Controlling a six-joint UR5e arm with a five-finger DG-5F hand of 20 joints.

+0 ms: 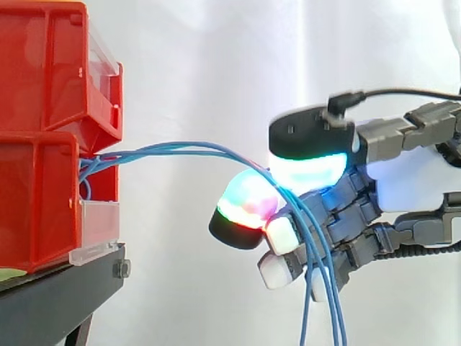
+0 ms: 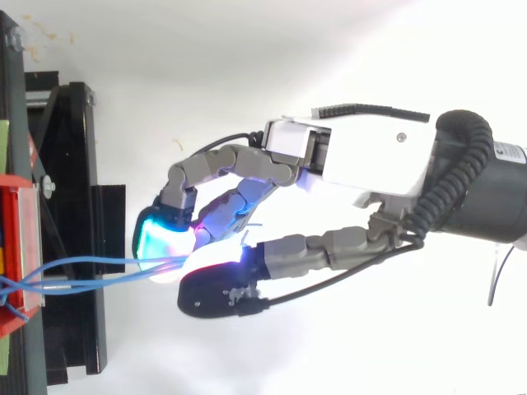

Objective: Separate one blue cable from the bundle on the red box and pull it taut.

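Observation:
A bundle of thin blue cables point(image 1: 180, 149) comes out between the two stacked red boxes, above the lower red box point(image 1: 36, 202). It arcs right to my hand point(image 1: 410, 180) and then hangs down past the curled fingers. A cyan-green pad point(image 1: 310, 162) sits above the cables and a red-green pad point(image 1: 245, 205) below them, pinching the strands between them. In the top view the cables point(image 2: 107, 261) run from the red box point(image 2: 16, 247) to the glowing fingertips of the hand point(image 2: 362, 156). The strands stay close together with some slack.
The upper red box point(image 1: 50, 65) overhangs the lower one, and both have clear front plates point(image 1: 97, 231). They stand on a black stand point(image 1: 57, 295) at the left, before a white curtain. Loose cable ends dangle below the hand.

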